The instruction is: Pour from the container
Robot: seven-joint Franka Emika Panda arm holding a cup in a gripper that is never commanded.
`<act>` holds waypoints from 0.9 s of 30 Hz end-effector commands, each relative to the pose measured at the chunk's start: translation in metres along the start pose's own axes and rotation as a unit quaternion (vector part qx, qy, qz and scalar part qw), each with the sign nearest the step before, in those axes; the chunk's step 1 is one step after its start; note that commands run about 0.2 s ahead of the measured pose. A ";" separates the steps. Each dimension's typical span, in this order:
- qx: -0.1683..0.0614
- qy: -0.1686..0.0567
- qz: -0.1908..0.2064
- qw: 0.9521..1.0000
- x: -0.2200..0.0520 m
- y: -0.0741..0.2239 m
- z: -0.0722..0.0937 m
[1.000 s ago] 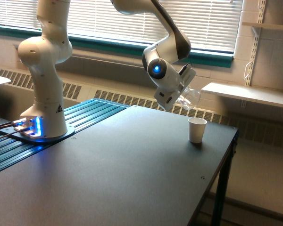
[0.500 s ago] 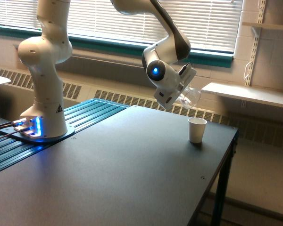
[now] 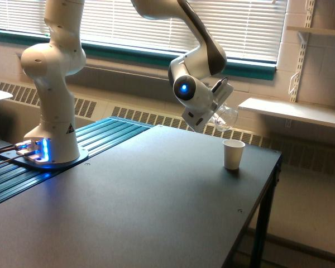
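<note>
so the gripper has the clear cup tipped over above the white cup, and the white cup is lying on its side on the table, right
Not quite. The white cup stands upright on the table, not on its side. The rest holds: the gripper has the clear cup tipped over above the white cup. The exterior view shows it.

Soft daylight through the blinds point(image 3: 156, 22) — dim, grainy, slightly blurred frame — blue glow at the arm base point(image 3: 42, 149).
</note>
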State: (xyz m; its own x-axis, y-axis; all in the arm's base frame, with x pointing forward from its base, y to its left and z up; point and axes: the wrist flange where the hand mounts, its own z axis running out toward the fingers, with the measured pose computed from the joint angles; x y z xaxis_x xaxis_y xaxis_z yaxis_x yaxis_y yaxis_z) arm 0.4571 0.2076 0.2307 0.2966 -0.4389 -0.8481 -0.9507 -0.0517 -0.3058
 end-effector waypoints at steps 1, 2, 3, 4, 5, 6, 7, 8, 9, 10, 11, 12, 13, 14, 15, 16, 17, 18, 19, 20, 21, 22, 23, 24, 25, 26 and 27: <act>0.004 -0.006 0.016 1.000 0.003 -0.004 -0.002; 0.005 -0.007 0.016 1.000 0.004 -0.005 -0.002; 0.004 -0.008 0.017 1.000 0.004 -0.004 -0.001; 0.002 -0.009 0.019 1.000 0.004 -0.004 0.000; 0.002 -0.009 0.021 1.000 0.005 -0.004 0.000; 0.003 -0.011 0.023 1.000 0.005 -0.004 0.000; 0.004 -0.013 0.024 1.000 0.005 -0.004 0.001; 0.002 -0.015 0.024 1.000 0.006 -0.004 0.001; 0.001 -0.015 0.025 1.000 0.006 -0.004 0.001; 0.001 -0.015 0.026 1.000 0.006 -0.005 0.002; 0.002 -0.017 0.027 0.999 0.006 -0.005 0.002; 0.001 -0.018 0.027 0.999 0.007 -0.005 0.003; 0.001 -0.018 0.027 0.999 0.007 -0.005 0.003; 0.000 -0.018 0.027 0.999 0.007 -0.005 0.003; 0.000 -0.018 0.027 0.999 0.007 -0.006 0.004; -0.001 -0.018 0.028 0.999 0.007 -0.006 0.004; -0.002 -0.018 0.028 0.999 0.007 -0.006 0.004; 0.001 -0.013 0.025 1.000 0.008 -0.007 0.004; 0.004 -0.005 0.020 1.000 0.008 -0.009 0.002; 0.003 0.006 0.018 1.000 0.008 -0.011 0.000; 0.003 0.009 0.020 1.000 0.007 -0.011 -0.001; 0.008 0.010 0.020 1.000 0.007 -0.011 -0.003; 0.012 0.013 0.017 1.000 0.007 -0.011 -0.003; 0.010 0.016 0.013 1.000 0.005 -0.012 -0.004; 0.008 0.017 0.011 1.000 0.003 -0.013 -0.004; 0.009 0.015 0.009 1.000 0.001 -0.014 -0.003; 0.011 0.014 0.007 1.000 0.000 -0.015 -0.003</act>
State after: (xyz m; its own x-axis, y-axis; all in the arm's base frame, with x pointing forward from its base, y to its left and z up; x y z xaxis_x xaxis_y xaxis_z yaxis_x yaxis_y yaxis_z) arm 0.4661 0.2023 0.2235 0.2620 -0.4583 -0.8493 -0.9595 -0.0290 -0.2803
